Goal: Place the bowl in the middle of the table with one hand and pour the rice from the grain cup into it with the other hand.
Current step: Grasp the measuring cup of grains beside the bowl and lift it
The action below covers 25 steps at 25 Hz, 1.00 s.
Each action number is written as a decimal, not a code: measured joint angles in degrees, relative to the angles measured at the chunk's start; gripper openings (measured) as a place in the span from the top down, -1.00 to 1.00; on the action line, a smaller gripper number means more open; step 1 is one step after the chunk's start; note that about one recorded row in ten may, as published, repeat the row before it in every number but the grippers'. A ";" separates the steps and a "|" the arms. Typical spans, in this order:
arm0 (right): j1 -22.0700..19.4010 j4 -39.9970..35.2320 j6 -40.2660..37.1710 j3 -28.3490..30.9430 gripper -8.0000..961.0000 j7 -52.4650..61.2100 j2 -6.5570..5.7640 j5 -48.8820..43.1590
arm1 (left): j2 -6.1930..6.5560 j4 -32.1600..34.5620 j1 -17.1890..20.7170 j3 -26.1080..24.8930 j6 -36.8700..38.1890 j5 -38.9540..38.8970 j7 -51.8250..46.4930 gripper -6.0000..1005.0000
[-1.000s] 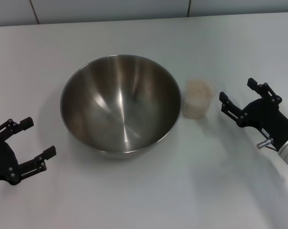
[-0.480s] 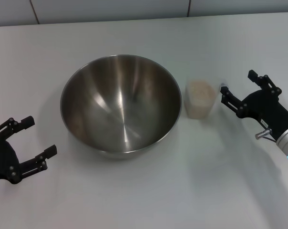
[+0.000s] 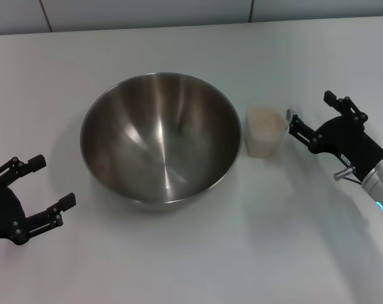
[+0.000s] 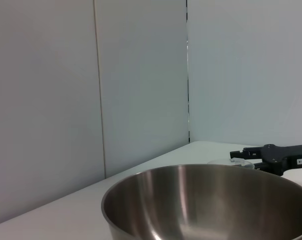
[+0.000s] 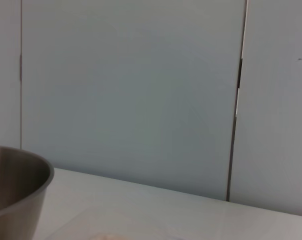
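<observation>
The bowl is seen standing upright near the middle of the table, so the placing step is judged done. It is empty: only bare steel is shown inside, with no rice on it. The left gripper is held raised at the table's left, well apart from the bowl, with its fingers spread and nothing held.

The cup is found upright on the table just beside the bowl's right side, and it is partly filled with rice. The right gripper is set just beside the cup on its right, fingers wide apart and pointed at it. The nearer fingertip is seen close to the cup's rim, though whether it touches cannot be told. The cup is not yet enclosed or lifted.

In the left wrist view the bowl's rim is shown with the right gripper beyond it.

What is left, by this reading: the cup has to be gripped, raised, carried over the bowl and tipped until the rice is poured out. The task is judged about half done.
</observation>
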 joint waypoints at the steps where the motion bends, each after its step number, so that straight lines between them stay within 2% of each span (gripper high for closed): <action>1: 0.01 0.03 0.01 0.52 -0.45 0.00 0.01 0.00 | -0.01 0.00 0.04 0.00 -0.01 0.00 0.00 -0.71; 11: -0.01 0.20 0.53 1.37 -0.40 0.00 0.01 0.00 | -0.03 0.00 0.11 0.00 -0.02 -0.01 0.09 -0.71; 13: 0.07 0.20 0.92 1.36 0.09 0.00 0.01 -0.01 | -0.03 0.00 0.09 0.00 -0.02 0.00 0.09 -0.71; 25: 0.13 0.19 1.00 1.35 0.59 -0.04 0.01 0.00 | -0.20 0.00 -0.10 -0.55 0.18 1.34 0.05 -0.71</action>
